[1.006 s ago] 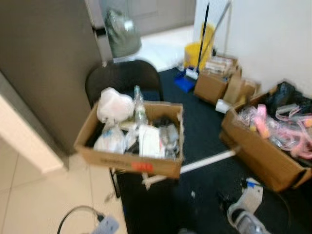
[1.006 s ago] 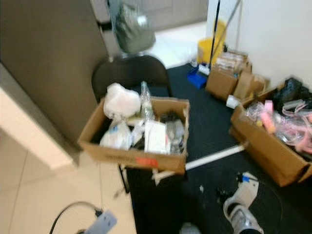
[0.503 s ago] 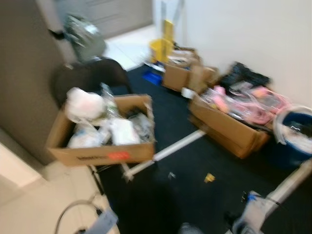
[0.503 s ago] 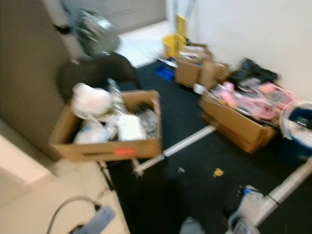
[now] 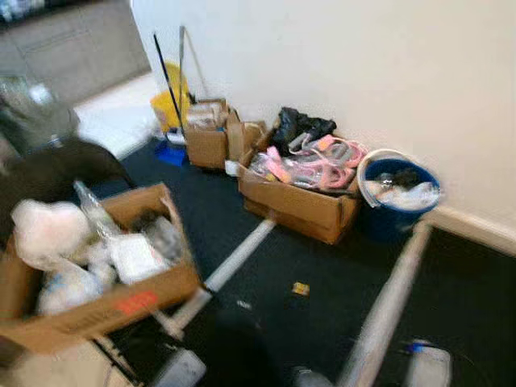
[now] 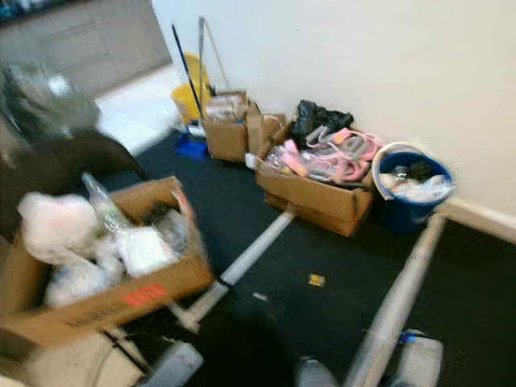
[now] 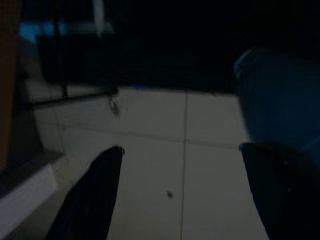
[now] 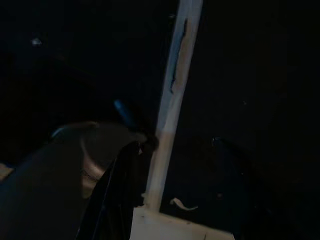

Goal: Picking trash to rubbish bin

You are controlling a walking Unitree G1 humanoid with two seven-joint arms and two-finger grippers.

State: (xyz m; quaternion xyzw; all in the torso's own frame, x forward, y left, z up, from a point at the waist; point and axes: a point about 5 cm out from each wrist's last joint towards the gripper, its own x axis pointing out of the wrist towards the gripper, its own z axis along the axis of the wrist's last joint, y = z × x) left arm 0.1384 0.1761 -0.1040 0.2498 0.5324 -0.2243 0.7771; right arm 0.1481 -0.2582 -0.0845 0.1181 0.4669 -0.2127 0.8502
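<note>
A blue bucket point(image 5: 397, 219) with a white liner and rubbish inside stands against the wall at the right. A small yellow scrap point(image 5: 301, 289) lies on the dark carpet in front of it. In the left wrist view my left gripper point(image 7: 181, 147) hangs open over pale floor tiles, with nothing between its fingers point(image 7: 92, 195). The right wrist view is very dark. One black finger point(image 8: 122, 192) can be made out beside a strip of white tape point(image 8: 172, 100) on the carpet.
A cardboard box point(image 5: 105, 310) full of white bags and bottles sits on a black chair at the left. Another box point(image 5: 302, 210) with pink items stands by the wall, with smaller boxes and a yellow mop bucket point(image 5: 171, 101) behind. Two strips of white tape point(image 5: 234, 262) lie on the carpet.
The whole picture has swung to the right. The full box now sits at the left edge and the blue bucket has come into view. Nothing in the scene has moved.
</note>
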